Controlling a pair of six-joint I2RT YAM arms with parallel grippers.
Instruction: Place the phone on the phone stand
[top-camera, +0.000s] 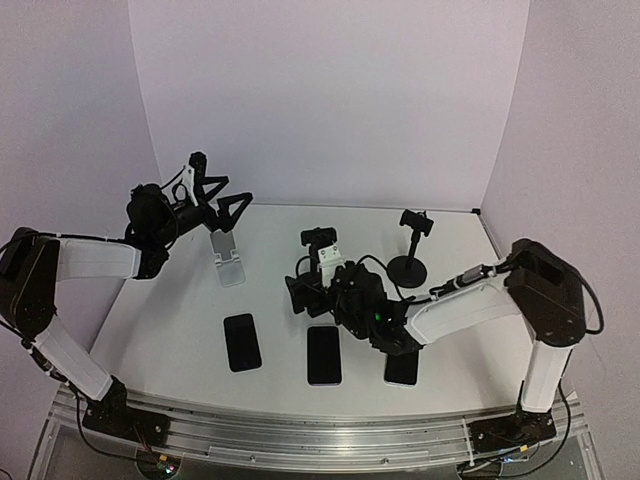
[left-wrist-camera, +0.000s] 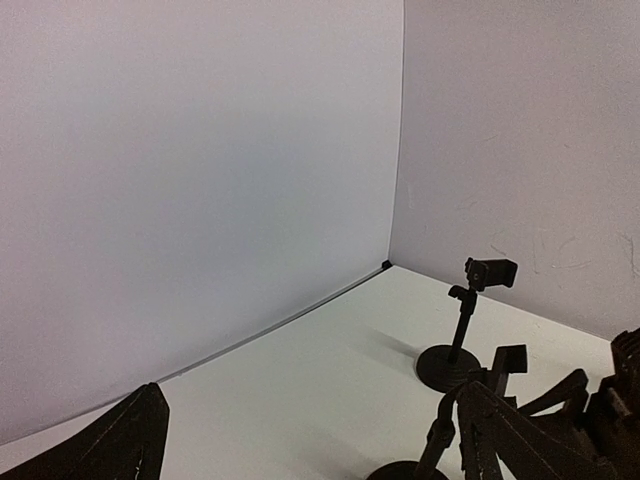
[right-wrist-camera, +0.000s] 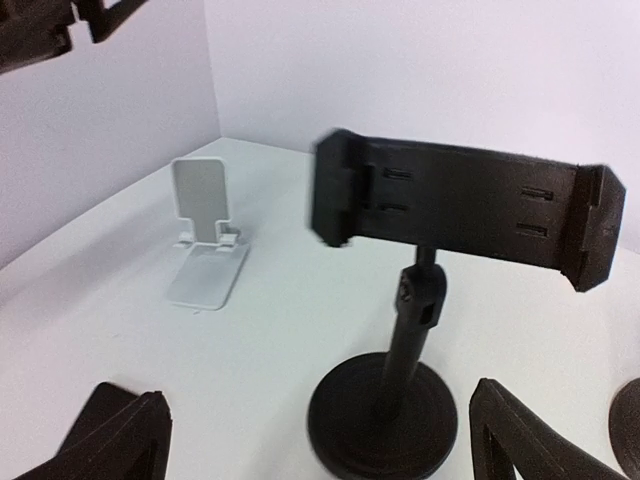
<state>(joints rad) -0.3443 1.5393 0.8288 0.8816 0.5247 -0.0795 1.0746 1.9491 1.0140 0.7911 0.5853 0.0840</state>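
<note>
Left arm (top-camera: 95, 258) raised at ten o'clock, left end effector (top-camera: 215, 190) open, right arm (top-camera: 465, 300) reaching toward nine o'clock, right end effector (top-camera: 303, 290) open before black clamp stand (right-wrist-camera: 455, 205), phones (top-camera: 242, 342) flat on desk (top-camera: 170, 330)

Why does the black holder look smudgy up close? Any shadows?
Right wrist view: the black stand has a smeared left clamp edge, probably motion blur; the white stand behind looks fairly sharp. Left wrist view: the far stand casts a soft, faint shadow.

Front row, L to R: left phone (top-camera: 242, 341), mid phone (top-camera: 323, 354), right phone (top-camera: 401, 370); behind left phone, folding stand (top-camera: 227, 256); behind mid & right phones, mid clamp stand (top-camera: 320, 240), right clamp stand (top-camera: 408, 270).
</note>
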